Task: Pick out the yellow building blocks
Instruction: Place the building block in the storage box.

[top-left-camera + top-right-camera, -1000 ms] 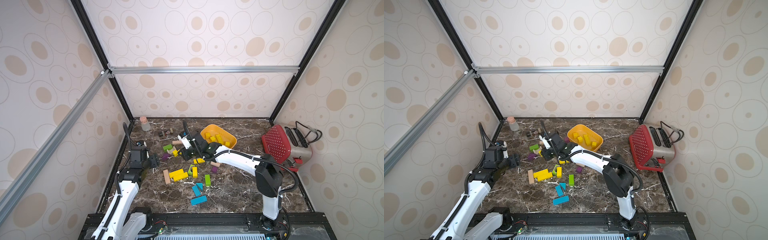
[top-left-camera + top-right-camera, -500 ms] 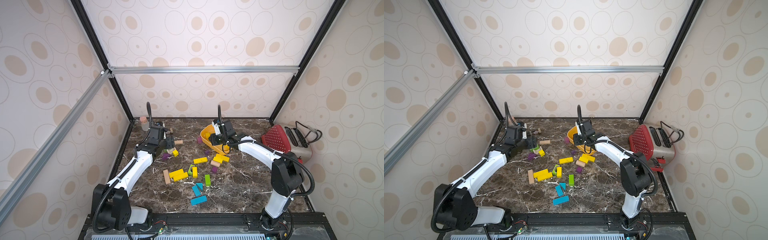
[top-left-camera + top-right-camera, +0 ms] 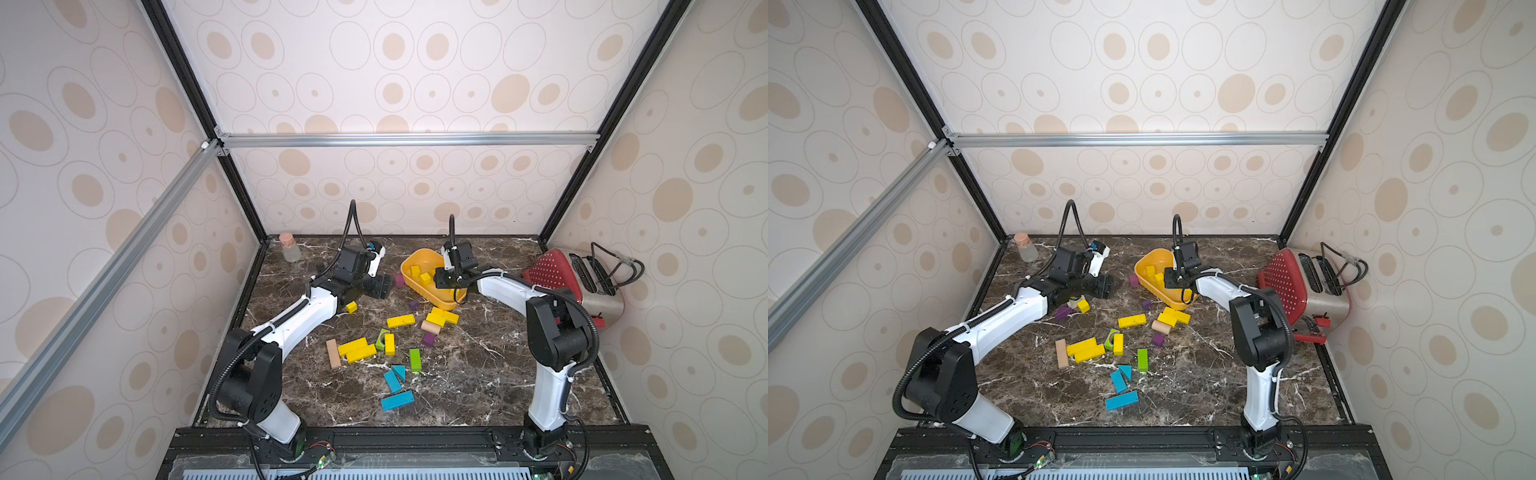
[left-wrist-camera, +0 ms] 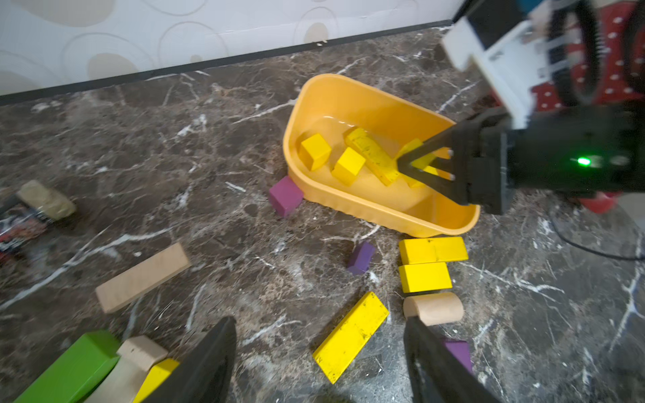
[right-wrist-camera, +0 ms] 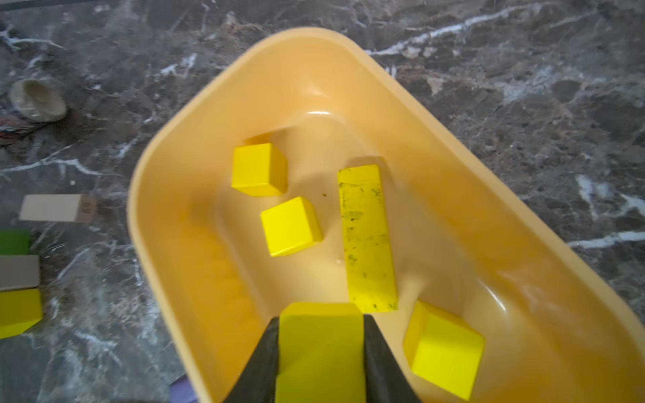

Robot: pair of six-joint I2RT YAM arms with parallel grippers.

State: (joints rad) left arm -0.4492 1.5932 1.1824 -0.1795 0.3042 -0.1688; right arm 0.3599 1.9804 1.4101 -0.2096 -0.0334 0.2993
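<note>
Right tool [image 5: 321, 319] clamps a yellow block [image 5: 321, 352] over the tub [image 5: 195, 272] holding others; dropped high, it may bounce out; left tool [image 4: 318, 319], jaws apart, hangs near a yellow bar [image 4: 350, 336] on the table [image 4: 174, 157]; closing askew could knock it away.

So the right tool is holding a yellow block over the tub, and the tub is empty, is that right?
Not quite. The right tool does hold a yellow block over the tub, but the tub isn't empty: the right wrist view shows four more blocks lying inside it.
</note>
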